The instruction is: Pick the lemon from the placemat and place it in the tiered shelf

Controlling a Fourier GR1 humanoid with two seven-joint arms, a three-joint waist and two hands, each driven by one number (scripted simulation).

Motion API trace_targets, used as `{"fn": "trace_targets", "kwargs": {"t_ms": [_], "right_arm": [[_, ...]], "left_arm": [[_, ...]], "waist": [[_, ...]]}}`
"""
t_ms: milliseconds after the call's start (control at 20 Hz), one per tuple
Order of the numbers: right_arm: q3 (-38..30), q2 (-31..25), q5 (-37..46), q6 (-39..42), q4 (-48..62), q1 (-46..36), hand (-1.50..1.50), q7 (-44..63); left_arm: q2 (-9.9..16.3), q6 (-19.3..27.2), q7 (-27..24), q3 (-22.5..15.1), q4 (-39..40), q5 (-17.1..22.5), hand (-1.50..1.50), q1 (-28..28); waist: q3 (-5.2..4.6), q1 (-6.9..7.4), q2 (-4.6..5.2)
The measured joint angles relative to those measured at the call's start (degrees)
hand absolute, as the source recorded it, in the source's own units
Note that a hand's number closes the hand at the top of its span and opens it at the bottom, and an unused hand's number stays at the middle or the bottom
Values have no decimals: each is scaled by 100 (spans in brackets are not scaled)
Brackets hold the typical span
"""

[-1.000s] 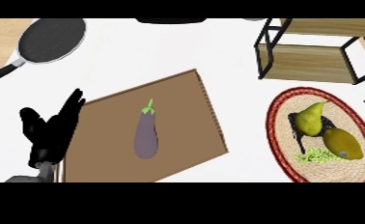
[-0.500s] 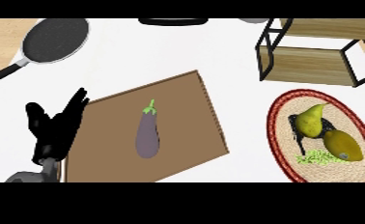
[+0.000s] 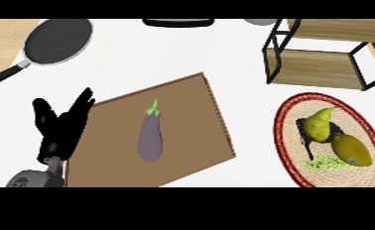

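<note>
A round woven placemat with a red rim lies at the right. On it sits a pear, yellow with a pointed tip, next to the darker yellow oval lemon and a green clump. Black parts of the placemat's pattern show against the pear's left and right sides, mostly hidden by the fruit. No forearm shows there. The tiered shelf, a black frame with wooden boards, stands just beyond the placemat. My left hand rests open at the left, fingers up.
A brown cutting board with a purple eggplant fills the middle. A black frying pan sits at the far left. A dark flat object and a grey round one lie along the far edge.
The left hand has drifted slightly up and to the right. The fruit and the black parts on the placemat have barely shifted.
</note>
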Motion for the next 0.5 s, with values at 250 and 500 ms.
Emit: {"fn": "trace_targets", "kwargs": {"t_ms": [250, 500], "right_arm": [[342, 175, 605, -328, 26, -176, -150, -89], [682, 195, 1031, -442, -115, -231, -150, -169]], "left_arm": [[-4, -53, -84, 49, -122, -80, 0, 173], [-112, -43, -55, 75, 16, -161, 0, 52]], "waist": [[-5, -6, -23], [-8, -48, -31]]}}
